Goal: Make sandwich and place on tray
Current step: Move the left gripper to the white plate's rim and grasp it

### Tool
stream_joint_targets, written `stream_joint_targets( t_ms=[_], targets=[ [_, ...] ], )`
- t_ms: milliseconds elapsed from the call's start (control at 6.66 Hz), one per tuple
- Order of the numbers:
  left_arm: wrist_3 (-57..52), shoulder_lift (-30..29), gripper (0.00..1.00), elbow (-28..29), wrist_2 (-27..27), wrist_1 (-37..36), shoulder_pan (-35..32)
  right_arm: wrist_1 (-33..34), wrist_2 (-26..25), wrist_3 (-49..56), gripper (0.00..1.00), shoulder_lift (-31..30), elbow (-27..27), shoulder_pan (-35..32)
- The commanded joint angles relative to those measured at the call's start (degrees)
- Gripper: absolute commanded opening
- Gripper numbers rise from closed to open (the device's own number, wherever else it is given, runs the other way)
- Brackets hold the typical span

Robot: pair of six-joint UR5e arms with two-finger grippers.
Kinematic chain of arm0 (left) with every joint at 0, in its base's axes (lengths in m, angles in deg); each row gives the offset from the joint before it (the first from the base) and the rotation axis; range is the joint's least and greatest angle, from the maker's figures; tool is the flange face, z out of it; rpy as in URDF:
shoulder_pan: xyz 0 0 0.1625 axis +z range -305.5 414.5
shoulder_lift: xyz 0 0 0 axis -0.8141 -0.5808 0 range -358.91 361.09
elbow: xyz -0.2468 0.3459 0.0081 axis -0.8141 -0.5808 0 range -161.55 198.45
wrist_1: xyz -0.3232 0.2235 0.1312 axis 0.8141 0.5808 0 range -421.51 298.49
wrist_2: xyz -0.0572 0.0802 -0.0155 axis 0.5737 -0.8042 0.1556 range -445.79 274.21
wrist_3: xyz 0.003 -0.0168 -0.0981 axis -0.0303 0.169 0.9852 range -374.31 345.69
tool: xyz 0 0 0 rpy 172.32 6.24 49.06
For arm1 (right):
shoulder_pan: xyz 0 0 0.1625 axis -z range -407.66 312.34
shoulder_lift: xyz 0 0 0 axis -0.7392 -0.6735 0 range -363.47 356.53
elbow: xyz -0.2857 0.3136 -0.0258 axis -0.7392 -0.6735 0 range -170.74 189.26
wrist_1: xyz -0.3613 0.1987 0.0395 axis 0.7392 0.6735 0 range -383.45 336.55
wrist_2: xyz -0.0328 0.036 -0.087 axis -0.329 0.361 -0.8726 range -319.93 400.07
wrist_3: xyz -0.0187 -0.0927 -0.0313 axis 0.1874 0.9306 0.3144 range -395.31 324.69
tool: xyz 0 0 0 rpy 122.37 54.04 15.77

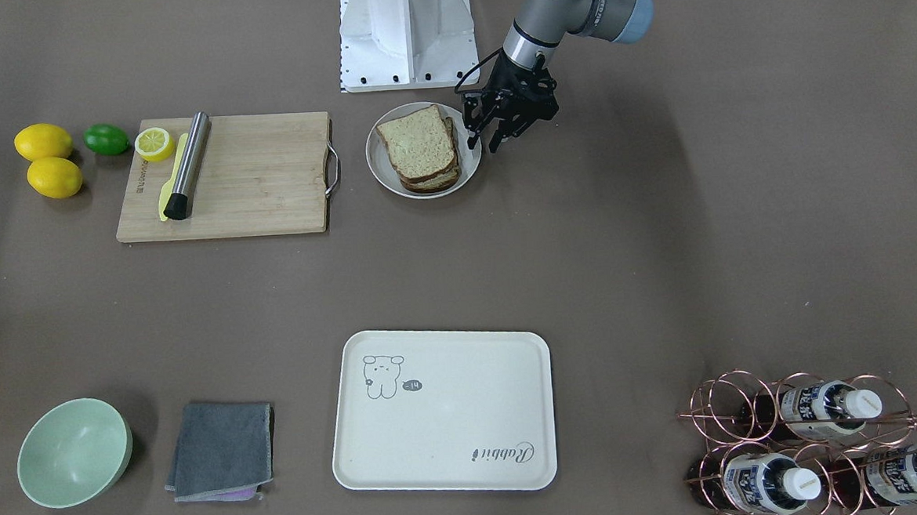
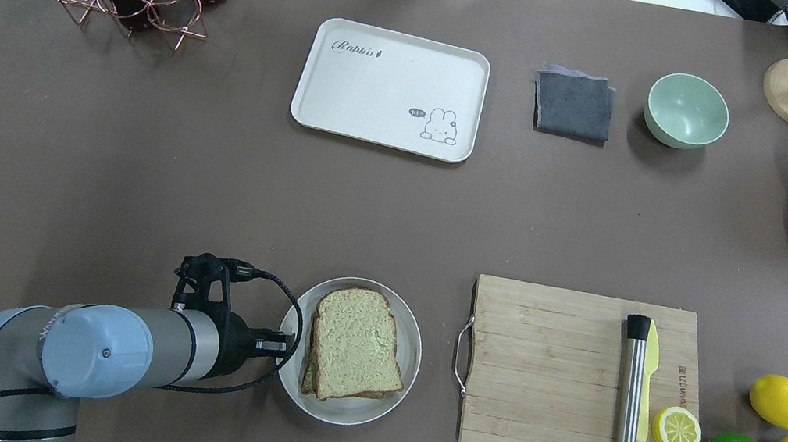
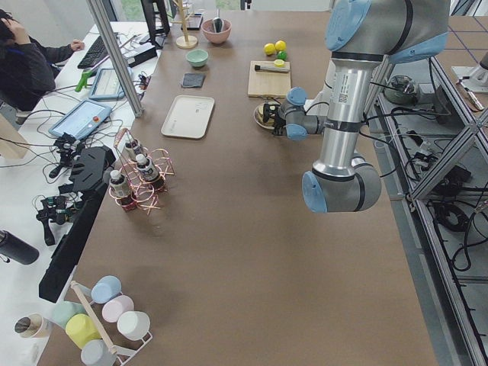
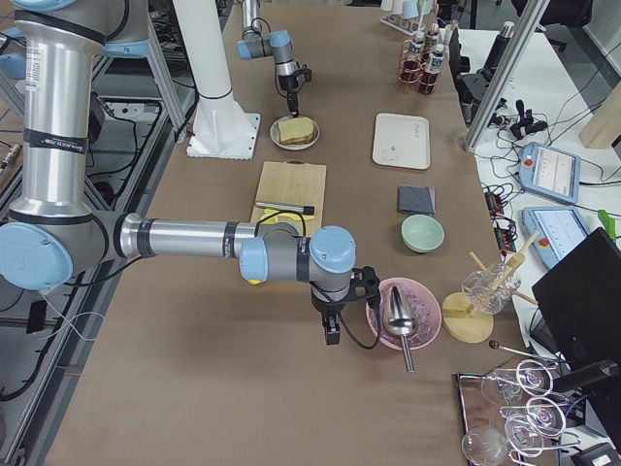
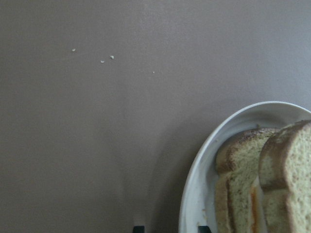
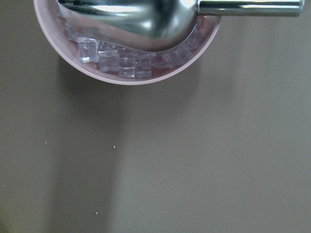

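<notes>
The sandwich [image 1: 419, 143], two speckled brown-crusted slices stacked, lies on a round white plate [image 1: 382, 171] near the robot base. It also shows in the overhead view [image 2: 355, 341]. In the left wrist view an orange sliver shows between the slices [image 5: 252, 208]. My left gripper [image 1: 484, 140] is open at the plate's edge, its fingertips [image 5: 138, 228] on either side of the rim, touching no bread. The cream tray [image 1: 443, 411] with the rabbit drawing lies bare across the table. My right gripper [image 4: 328, 330] hangs beside a pink bowl; I cannot tell whether it is open or shut.
A wooden cutting board [image 1: 258, 182] holds a steel tool, a yellow knife and a half lemon. Lemons and a lime [image 1: 107, 139] lie beside it. A green bowl [image 1: 72, 454], a grey cloth [image 1: 221, 450], a bottle rack [image 1: 814, 451] and a pink ice bowl with scoop [image 6: 126, 73] stand around.
</notes>
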Motion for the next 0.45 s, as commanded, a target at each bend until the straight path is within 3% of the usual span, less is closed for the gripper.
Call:
stream_joint_targets(
  t_ms=[0,150,301],
  targets=[
    [0.0,-0.35,0.18,0.07,-0.02,0.0,0.11,0.0,0.0,0.0,1.0,0.09,-0.01,0.04],
    [0.0,-0.44,0.06,0.07,-0.02,0.0,0.2,0.0,0.0,0.0,1.0,0.0,-0.1,0.04],
    [0.0,-0.36,0.0,0.07,-0.02,0.0,0.2,0.0,-0.09,0.0,1.0,0.0,-0.19,0.04]
  ],
)
